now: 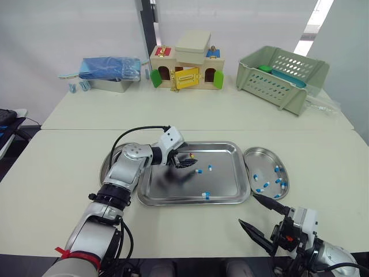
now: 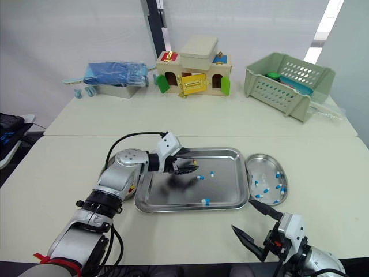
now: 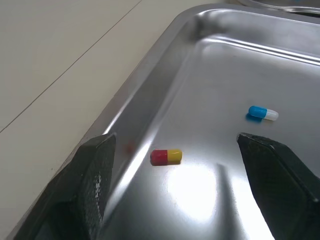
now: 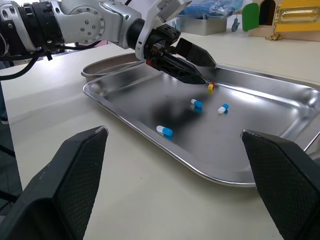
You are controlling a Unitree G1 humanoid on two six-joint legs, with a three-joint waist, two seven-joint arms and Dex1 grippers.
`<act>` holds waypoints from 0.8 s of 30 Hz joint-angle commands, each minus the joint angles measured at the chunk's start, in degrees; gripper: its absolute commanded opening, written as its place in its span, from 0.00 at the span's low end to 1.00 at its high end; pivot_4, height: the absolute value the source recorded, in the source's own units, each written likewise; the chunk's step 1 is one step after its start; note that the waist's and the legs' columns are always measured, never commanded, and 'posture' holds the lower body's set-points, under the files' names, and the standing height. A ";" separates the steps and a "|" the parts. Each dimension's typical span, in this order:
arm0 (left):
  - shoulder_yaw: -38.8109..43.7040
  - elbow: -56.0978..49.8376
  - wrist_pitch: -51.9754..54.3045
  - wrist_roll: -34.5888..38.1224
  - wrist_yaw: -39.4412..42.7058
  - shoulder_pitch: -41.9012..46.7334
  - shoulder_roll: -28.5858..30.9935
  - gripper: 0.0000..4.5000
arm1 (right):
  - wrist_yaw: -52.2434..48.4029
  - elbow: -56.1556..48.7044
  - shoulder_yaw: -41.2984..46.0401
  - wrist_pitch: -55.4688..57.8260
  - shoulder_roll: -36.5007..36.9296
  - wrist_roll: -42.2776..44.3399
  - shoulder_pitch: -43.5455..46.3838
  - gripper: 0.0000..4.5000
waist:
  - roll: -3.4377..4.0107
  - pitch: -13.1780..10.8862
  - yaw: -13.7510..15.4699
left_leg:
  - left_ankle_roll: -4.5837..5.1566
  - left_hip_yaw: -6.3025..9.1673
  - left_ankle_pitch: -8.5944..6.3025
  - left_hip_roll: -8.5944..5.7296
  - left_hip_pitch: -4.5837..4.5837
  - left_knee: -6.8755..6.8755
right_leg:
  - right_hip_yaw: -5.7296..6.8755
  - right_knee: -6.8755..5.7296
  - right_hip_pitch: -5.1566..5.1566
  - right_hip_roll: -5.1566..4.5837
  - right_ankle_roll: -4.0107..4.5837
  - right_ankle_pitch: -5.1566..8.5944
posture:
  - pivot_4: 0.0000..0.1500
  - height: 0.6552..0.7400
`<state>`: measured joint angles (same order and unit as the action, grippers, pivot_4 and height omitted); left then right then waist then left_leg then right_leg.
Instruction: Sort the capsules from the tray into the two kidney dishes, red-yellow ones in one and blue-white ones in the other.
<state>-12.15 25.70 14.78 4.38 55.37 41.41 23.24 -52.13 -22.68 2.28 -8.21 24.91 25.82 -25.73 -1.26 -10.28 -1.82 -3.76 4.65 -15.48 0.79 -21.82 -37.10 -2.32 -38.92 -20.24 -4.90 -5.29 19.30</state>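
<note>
One kidney dish (image 1: 105, 168), half hidden behind arm (image 1: 128, 168)

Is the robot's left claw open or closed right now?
Open. On the left claw, the two black fingers stand wide apart, with a red-yellow capsule lying loose on the tray between them.

Left arm (image 1: 123, 176) reaches forward, elbow bent, wrist angled inward, left gripper (image 1: 187, 162) tipped down with fingers spread; right arm (image 1: 333, 258) low and close, right gripper (image 1: 262, 218) pointing forward, fingers wide apart.
</note>
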 commanded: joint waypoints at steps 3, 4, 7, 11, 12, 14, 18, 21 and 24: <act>-0.94 1.29 0.15 -1.78 -0.33 2.34 -0.57 0.87 | 1.34 -3.63 -0.18 -0.95 0.16 -0.08 -0.67 1.00 | 0.00 0.00 0.01 | 0.00 0.00 0.00 0.00 0.00 0.00 | 0.00 0.00 0.00 0.00 0.00 0.00 | 1.00 1.00; -1.08 1.59 0.14 -2.01 -0.43 2.47 -0.71 0.87 | 1.60 -3.87 -0.23 -0.83 0.19 -0.07 -0.75 1.00 | 0.00 0.00 0.03 | 0.00 0.00 0.00 0.00 0.00 0.00 | 0.00 0.00 0.00 0.00 0.00 0.00 | 1.00 1.00; -1.25 1.86 0.31 -2.56 -0.62 2.55 -1.02 0.87 | 2.29 -4.57 -0.39 -0.43 0.26 -0.07 -0.80 1.00 | 0.00 0.00 0.05 | 0.00 0.01 0.00 0.00 -0.01 0.00 | 0.01 0.00 0.00 0.00 0.00 0.00 | 1.00 1.00; -1.43 1.43 1.77 -3.07 -0.67 2.34 -1.15 0.87 | 3.08 -5.26 -0.68 0.08 0.46 -0.04 -0.66 1.00 | 0.00 0.00 0.05 | 0.00 0.01 0.00 0.00 0.00 0.00 | 0.01 0.00 0.01 0.00 0.00 0.00 | 1.00 1.00; -1.47 1.29 2.20 -3.15 -0.58 2.29 -1.12 0.87 | 3.22 -5.33 -0.73 0.19 0.50 -0.04 -0.52 1.00 | 0.00 0.00 0.05 | 0.00 0.01 0.00 0.00 0.00 0.00 | 0.01 0.00 0.01 0.00 0.00 0.00 | 1.00 1.00; -1.44 0.90 3.15 -3.04 -0.31 2.13 -1.08 0.83 | 3.55 -5.58 -0.84 0.48 0.59 -0.01 -0.26 1.00 | 0.00 0.00 0.04 | 0.00 0.01 0.00 0.00 0.00 0.00 | 0.01 0.00 0.01 0.00 0.00 0.00 | 1.00 1.00; -1.37 -0.05 4.83 -3.07 -0.26 1.59 -0.94 0.60 | 4.17 -6.09 -1.06 0.81 0.80 0.05 -0.06 1.00 | 0.00 0.00 0.04 | 0.00 0.01 0.00 0.00 -0.01 0.00 | 0.01 0.00 0.00 0.00 0.00 0.00 | 1.00 1.00; -1.36 -0.19 5.34 -3.21 -0.39 1.37 -0.77 0.39 | 4.69 -6.66 -1.17 1.31 0.95 0.10 0.07 1.00 | 0.00 0.00 0.04 | 0.00 0.01 0.00 0.00 0.00 0.00 | 0.01 0.00 0.00 0.00 0.00 0.00 | 1.00 1.00; -1.35 -0.10 5.18 -3.31 -0.42 1.26 -0.63 0.19 | 5.24 -7.20 -1.33 1.76 1.12 0.09 0.14 1.00 | 0.00 0.00 0.04 | 0.00 0.01 0.00 0.00 0.00 0.00 | 0.01 0.00 0.01 0.00 0.00 0.00 | 1.00 1.00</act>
<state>-13.28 27.16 19.73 1.47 55.03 42.78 22.28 -47.27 -27.37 0.89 -6.41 25.66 25.82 -25.70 -1.26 -10.27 -1.78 -3.77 4.66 -15.47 0.79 -21.83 -37.10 -2.31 -38.92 -20.23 -4.90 -5.29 19.30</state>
